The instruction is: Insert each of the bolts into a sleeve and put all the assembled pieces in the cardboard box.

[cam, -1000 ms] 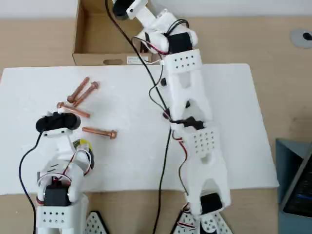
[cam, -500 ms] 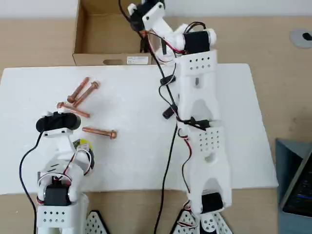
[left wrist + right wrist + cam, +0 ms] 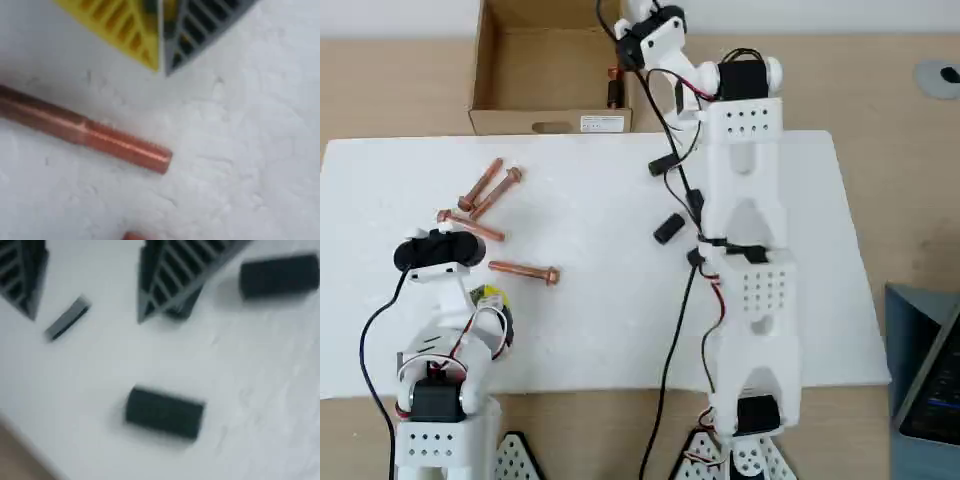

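Copper bolts (image 3: 525, 271), where? (K.)
Four loose on the white mat (image 3: 580, 320), near the left gripper (image 3: 161, 62); its tips are pressed together on nothing. (R.)
Right gripper (image 3: 87, 315)? (K.)
Spread wide, empty. Four black sleeves (image 3: 668, 229) lie on the mat. One assembled piece (image 3: 613, 88) seems to lie in the cardboard box (image 3: 540, 60). (R.)
Step? (K.)
Judged: starting the next pair. One arm takes a bolt, the other a sleeve, axes aligned. (R.)

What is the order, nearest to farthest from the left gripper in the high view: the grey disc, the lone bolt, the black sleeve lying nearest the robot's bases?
1. Lone bolt, on the mat just beside the left gripper.
2. Black sleeve, mid-mat, next to the right arm.
3. Grey disc, on the bare table at the far right.
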